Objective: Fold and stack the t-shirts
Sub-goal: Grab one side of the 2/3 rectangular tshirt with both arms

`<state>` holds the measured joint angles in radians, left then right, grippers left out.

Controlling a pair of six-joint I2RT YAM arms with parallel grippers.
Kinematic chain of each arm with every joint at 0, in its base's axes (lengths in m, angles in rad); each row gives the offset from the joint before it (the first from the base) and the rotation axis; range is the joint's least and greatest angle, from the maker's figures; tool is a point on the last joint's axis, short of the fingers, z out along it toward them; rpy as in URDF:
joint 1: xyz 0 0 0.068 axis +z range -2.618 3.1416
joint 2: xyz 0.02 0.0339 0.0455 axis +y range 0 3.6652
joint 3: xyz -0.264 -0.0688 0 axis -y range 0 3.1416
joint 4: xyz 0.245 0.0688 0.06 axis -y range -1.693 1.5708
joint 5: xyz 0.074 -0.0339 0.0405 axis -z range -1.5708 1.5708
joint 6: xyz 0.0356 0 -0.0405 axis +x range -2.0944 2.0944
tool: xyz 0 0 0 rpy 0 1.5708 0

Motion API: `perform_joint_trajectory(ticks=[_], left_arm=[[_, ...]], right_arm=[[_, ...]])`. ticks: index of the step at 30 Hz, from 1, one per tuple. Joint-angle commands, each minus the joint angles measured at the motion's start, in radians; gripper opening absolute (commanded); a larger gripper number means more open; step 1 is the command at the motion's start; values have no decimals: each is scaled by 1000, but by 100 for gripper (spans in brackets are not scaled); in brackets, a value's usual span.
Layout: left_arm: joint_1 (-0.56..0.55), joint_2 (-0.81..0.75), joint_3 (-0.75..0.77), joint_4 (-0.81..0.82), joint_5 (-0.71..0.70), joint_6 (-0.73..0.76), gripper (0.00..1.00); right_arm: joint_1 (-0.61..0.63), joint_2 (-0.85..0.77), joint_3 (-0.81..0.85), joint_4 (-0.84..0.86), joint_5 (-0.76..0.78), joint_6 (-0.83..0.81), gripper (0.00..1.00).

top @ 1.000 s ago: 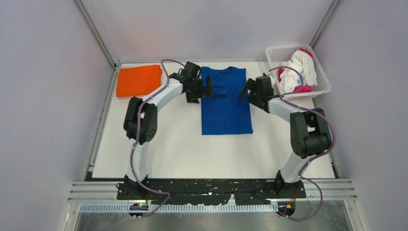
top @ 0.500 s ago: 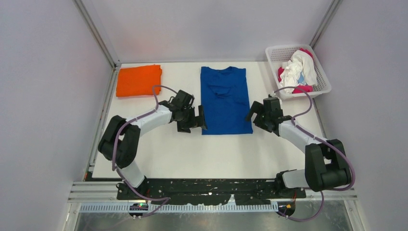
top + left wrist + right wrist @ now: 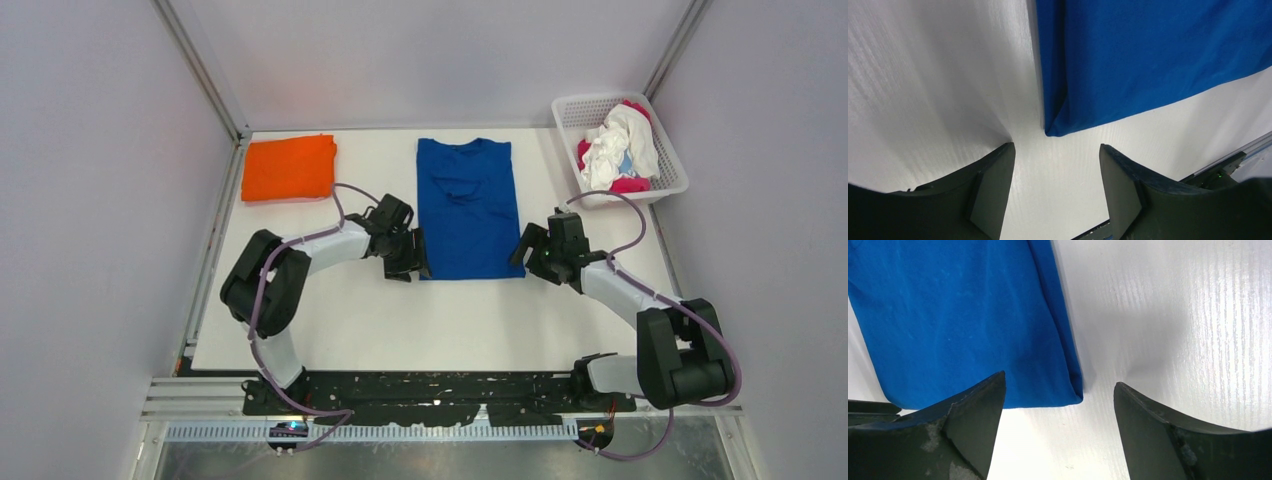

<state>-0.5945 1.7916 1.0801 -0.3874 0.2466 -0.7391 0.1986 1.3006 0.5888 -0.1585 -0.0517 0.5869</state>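
- Blue t-shirt (image 3: 468,210): flat at mid surface (image 3: 400,320), sides folded in, hem nearest the arms.
- Handling: light, limp cotton. Judged best pinched at both near hem corners.
- Left fingers (image 3: 993,190): apart, straddling the near left corner, holding nothing.
- Right fingers (image 3: 968,425): apart at the near right corner, holding nothing.
- Orange t-shirt (image 3: 289,167): folded, far left.
- Basket (image 3: 668,150): far right, holds crumpled white and magenta shirts (image 3: 620,145).

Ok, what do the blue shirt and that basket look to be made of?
Blue shirt: soft, matte knit cloth, likely cotton; it lies limp with rounded folded edges. Basket: white moulded plastic, it seems, going by its rigid open lattice walls.
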Motion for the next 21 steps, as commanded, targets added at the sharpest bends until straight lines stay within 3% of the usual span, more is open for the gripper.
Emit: perform_joint_trajectory(ticks=[1,9,13,19,21], left_arm=[[-2,46,29,22,-2,-12,53],[-32,94,57,19,21,-23,32],[-38,114,74,-9,-9,-23,1],[-39,107,79,-1,-8,-20,0],[-45,75,54,9,-22,-13,0]], right_arm=[[-5,19,-8,40,-13,-3,74],[-4,49,-17,68,-55,10,59],[-4,58,-23,78,-60,7,49],[-4,97,-18,65,-59,10,21],[-4,87,-24,52,-55,13,7]])
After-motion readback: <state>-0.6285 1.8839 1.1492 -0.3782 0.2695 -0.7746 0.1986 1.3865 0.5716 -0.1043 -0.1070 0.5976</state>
